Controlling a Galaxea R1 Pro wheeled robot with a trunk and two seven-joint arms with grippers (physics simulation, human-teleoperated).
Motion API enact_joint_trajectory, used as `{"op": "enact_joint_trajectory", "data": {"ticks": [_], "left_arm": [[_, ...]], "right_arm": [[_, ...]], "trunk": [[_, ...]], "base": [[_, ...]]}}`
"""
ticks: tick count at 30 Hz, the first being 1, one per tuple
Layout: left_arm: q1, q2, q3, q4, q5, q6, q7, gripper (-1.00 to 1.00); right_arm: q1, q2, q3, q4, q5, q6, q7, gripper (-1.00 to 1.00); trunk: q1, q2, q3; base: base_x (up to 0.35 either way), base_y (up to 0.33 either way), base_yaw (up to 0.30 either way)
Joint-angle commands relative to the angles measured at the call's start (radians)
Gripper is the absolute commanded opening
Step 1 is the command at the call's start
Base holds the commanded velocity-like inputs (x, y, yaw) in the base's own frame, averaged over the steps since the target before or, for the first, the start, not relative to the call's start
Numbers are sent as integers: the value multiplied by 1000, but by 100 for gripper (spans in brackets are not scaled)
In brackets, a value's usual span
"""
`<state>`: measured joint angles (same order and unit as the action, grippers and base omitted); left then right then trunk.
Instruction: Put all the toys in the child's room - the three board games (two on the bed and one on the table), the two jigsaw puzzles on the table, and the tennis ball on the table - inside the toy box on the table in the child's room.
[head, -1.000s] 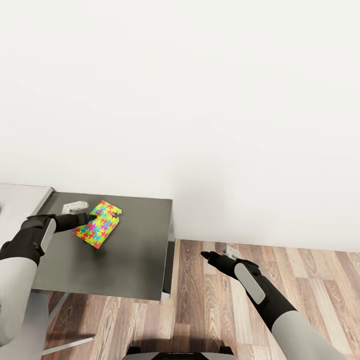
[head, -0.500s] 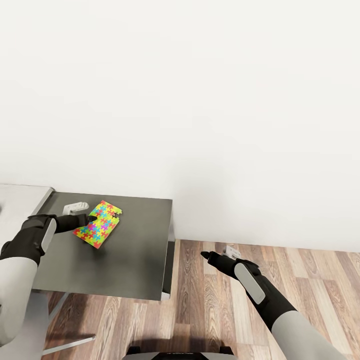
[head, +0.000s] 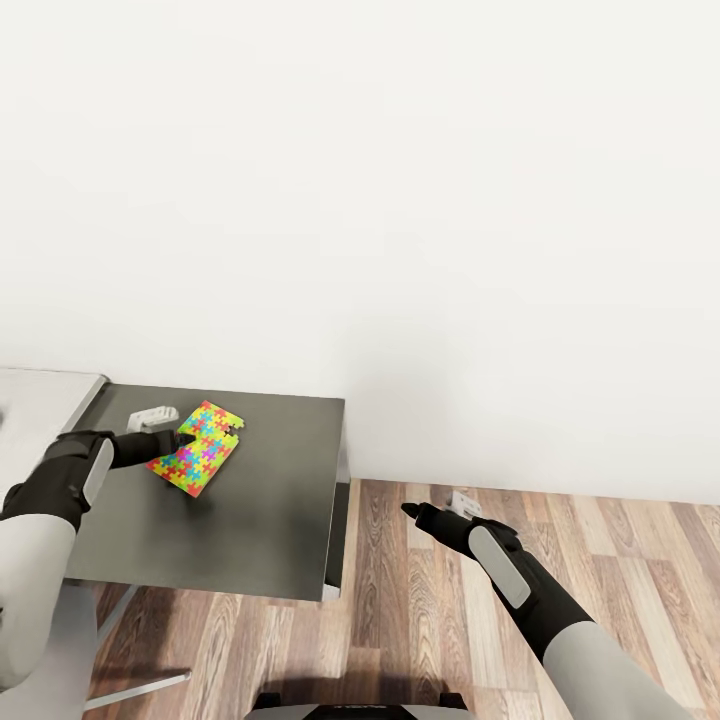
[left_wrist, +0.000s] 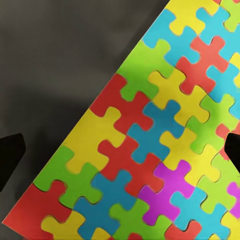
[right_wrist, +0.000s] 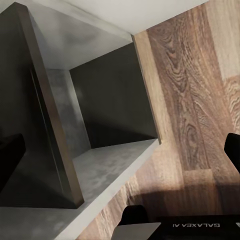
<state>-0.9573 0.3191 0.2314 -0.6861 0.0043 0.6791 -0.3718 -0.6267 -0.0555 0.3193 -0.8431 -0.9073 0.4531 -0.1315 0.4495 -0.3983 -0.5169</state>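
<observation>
Jigsaw puzzle (head: 197, 447) lies flat on dark grey cabinet (head: 270, 500) top, near its back-left corner, next to pale counter (head: 40, 395). Left tool (head: 176, 438) sits over puzzle's back-left edge, fingers spread wide, one tip each side in wrist view. Right tool (head: 408, 510) hangs above wood floor (head: 420, 620); fingers apart, nothing between. Only legible text: "GALAXEA AI", mirrored, in right wrist view.
</observation>
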Motion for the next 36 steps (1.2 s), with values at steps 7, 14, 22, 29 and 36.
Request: {"op": "enact_joint_trajectory", "data": {"ticks": [7,14,22,29,36], "left_arm": [[-3,0,3,25,2,-14,-5,100],[-3,0,3,28,2,-26,-5,100],[-3,0,3,28,1,-30,-6,100],[-3,0,3,28,1,-30,-8,100],[-3,-1,3,28,0,-30,-11,100]], "right_arm": [[-1,-1,4,-2,-10,1,-10,100],[-1,-1,4,-2,-10,1,-11,100],[-1,-1,4,-2,-10,1,-10,100],[-1,-1,5,-2,-10,1,-10,100],[-1,-2,6,-2,-9,1,-10,100]], "trunk": [[1,-2,-1],[1,-2,-2],[1,-2,-5],[1,-2,-12],[1,-2,-18]], "base": [[0,0,0],[0,0,0],[0,0,0],[0,0,0],[0,0,0]]}}
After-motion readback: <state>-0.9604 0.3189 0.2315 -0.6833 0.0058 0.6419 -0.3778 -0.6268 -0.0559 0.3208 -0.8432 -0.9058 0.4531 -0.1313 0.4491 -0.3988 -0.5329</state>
